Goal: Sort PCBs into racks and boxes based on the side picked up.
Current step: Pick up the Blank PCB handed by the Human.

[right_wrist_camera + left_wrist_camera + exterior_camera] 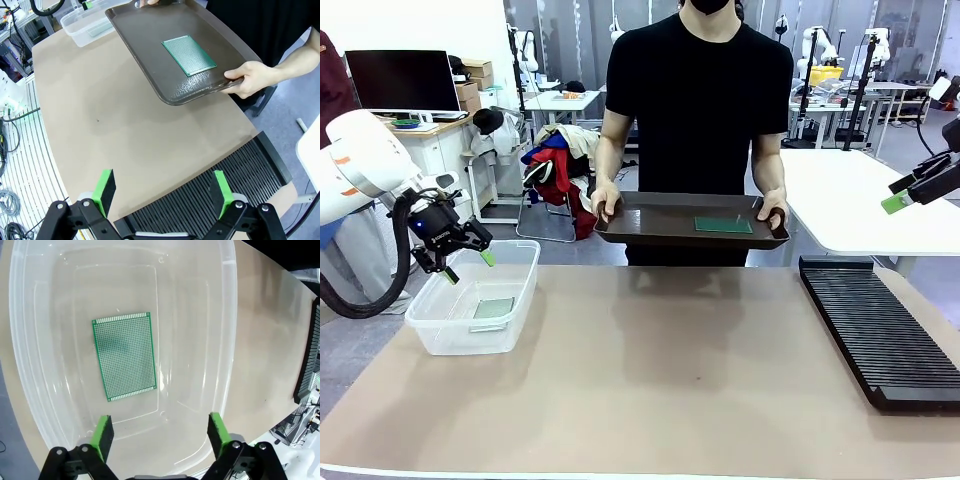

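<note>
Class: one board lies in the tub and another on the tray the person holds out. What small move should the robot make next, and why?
Probably the right gripper, open near the rack, should reach toward the board on the tray: it lies at that arm's end, and the left gripper hangs open over the tub, where the other board lies flat.

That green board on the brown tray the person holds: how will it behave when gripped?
The thin flat green perforated board probably stays stiff and light. Lying flush on the glossy dark brown tray, it may slide before lifting. Held by a person's hand, the tray could give under pressure.
</note>
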Tool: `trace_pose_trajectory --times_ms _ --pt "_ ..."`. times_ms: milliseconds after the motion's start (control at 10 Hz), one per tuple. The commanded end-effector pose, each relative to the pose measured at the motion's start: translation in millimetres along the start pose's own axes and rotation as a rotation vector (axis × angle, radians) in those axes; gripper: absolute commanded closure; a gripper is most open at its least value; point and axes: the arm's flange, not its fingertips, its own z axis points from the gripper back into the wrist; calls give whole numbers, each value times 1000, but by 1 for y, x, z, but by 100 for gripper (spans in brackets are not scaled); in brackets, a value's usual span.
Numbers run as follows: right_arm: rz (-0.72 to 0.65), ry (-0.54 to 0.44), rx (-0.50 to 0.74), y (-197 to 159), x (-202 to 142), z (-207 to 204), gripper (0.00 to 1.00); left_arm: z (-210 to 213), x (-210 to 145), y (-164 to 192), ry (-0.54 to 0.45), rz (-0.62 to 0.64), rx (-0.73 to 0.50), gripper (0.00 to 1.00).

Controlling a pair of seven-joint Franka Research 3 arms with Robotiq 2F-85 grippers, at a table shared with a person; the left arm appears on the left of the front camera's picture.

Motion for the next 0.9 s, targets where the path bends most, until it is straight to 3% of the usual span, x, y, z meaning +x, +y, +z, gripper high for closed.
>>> trace_pose_trajectory --times_ms 0,300,600,800 --pt "0 -14 16 0 0 -1 0 1 1 1 0 0 4 0" --pt "0 -14 16 0 0 -1 0 -1 0 1 2 1 0 0" --pt "0 -14 16 0 0 -1 0 46 -22 -33 120 -336 -43 0" --pt "0 -14 16 0 0 -1 0 73 -36 -56 118 -545 -37 0"
